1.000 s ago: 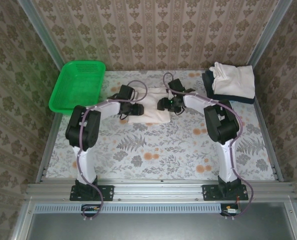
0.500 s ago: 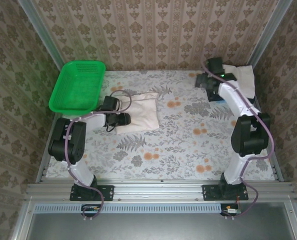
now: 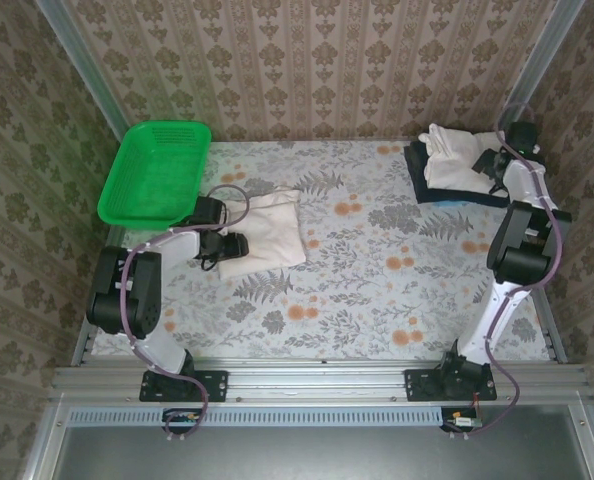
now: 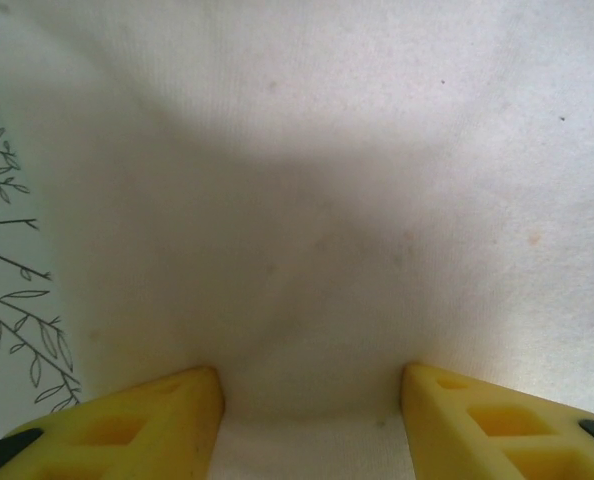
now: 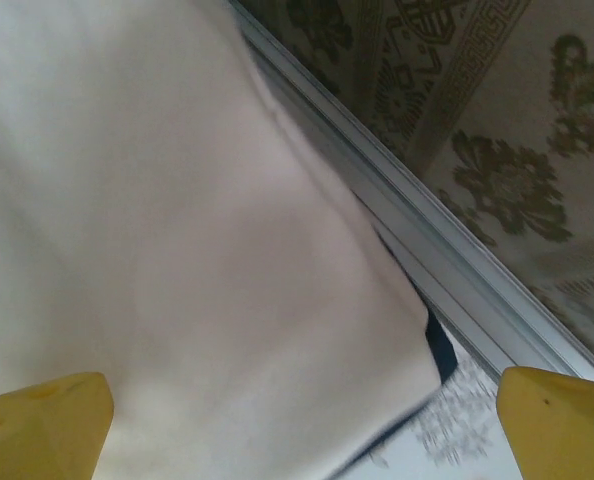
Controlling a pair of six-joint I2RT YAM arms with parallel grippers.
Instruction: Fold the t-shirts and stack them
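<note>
Between the yellow fingers (image 4: 147, 425) of the left pincer (image 4: 310, 390), cream cloth is seen filling the whole gap, and the pincer is held half open over the left side of a folded cream t-shirt (image 3: 265, 235). That t-shirt is laid flat on the flowered table (image 3: 377, 280), left of the middle, with its far corner turned toward the back wall. Just to its left a green basket (image 3: 157, 170) is set in the far left corner. The basket's mesh floor is visible from wall to wall, and the t-shirt is kept outside it, near its right side.

At the far right corner, the right pincer (image 5: 302, 400) is held with its fingers (image 5: 42, 420) spread wide apart over a pile of t-shirts. A top cream t-shirt (image 3: 465, 158) is spread beneath the fingers. A navy t-shirt (image 3: 455, 197) is seen under it as a dark strip along the near and left edges. From the right wrist, a dark sliver is shown below the cream corner, beside the metal rail (image 5: 397, 215) and the patterned wallpaper (image 5: 497, 150).
</note>
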